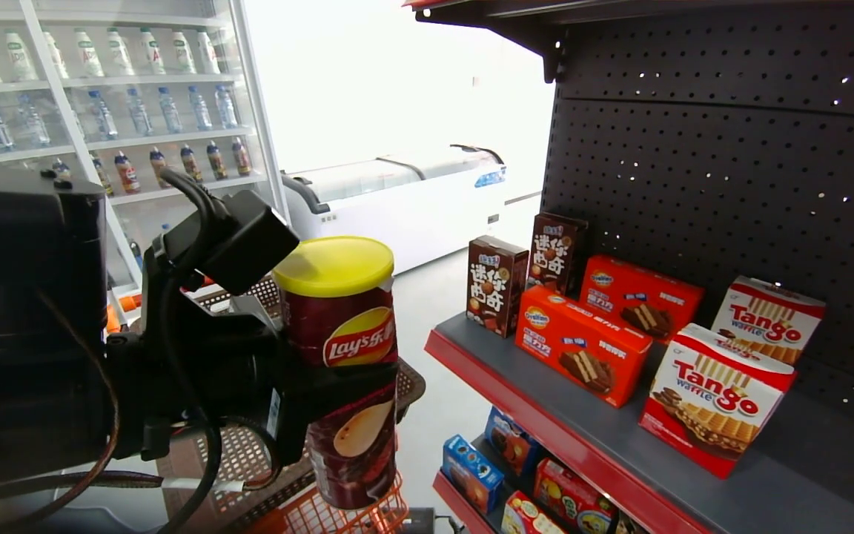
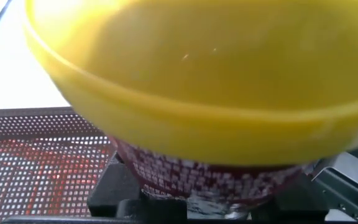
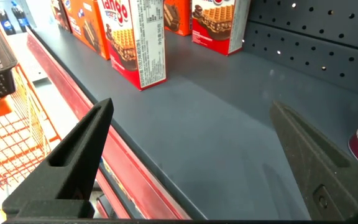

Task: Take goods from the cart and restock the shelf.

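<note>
Transfer step, apparently: left gripper (image 1: 353,382) clamps the yellow-lidded maroon crisp can (image 1: 339,315) over the orange wire cart (image 1: 312,515), right gripper (image 3: 191,152) gapes empty; next, carry it rightward onto the grey shelf (image 1: 805,475).

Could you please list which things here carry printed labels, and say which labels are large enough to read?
On the chip can in the left gripper: large logo, legible.
On the wafer boxes: large red name, legible.
On the orange boxes: small logo, barely legible.
On the brown boxes: large characters, legible.
On the fridge bottles: too small to read.
</note>
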### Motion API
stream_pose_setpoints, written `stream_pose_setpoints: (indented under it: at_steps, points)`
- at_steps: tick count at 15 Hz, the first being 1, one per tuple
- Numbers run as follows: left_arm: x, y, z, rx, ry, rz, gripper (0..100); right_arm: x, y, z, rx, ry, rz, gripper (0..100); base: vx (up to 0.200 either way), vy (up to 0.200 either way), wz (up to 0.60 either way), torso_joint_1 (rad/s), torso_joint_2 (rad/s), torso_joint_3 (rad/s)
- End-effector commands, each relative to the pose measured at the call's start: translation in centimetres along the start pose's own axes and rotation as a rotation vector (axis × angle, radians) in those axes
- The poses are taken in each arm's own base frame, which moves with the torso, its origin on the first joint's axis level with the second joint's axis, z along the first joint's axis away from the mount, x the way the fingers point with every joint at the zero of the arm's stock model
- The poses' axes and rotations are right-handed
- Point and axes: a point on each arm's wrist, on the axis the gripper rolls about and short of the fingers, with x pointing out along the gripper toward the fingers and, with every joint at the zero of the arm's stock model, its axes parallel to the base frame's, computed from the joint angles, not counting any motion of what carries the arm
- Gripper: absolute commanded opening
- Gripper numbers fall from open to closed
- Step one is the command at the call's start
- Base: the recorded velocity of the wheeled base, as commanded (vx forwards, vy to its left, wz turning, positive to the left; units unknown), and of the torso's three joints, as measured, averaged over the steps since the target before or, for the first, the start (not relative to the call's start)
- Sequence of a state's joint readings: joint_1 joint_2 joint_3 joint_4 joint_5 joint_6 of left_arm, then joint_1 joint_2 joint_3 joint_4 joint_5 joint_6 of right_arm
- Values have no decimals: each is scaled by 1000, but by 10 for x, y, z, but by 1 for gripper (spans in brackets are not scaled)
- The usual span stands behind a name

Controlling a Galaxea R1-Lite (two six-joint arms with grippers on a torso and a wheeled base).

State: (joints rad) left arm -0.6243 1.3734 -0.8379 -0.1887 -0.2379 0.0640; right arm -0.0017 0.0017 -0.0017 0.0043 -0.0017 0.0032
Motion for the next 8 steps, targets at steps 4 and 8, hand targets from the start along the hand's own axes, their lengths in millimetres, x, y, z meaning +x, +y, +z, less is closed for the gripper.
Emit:
stream_pose_setpoints:
  at_steps: [4,8]
  points:
    - [-12,-3,-12,2,-14,4,0,0,0,0,0,2,0,100,0,0,0,0,0,0]
    - [-20,-5,-13,5,-25,6,0,0,0,0,0,2,0,100,0,0,-300,2,1,1]
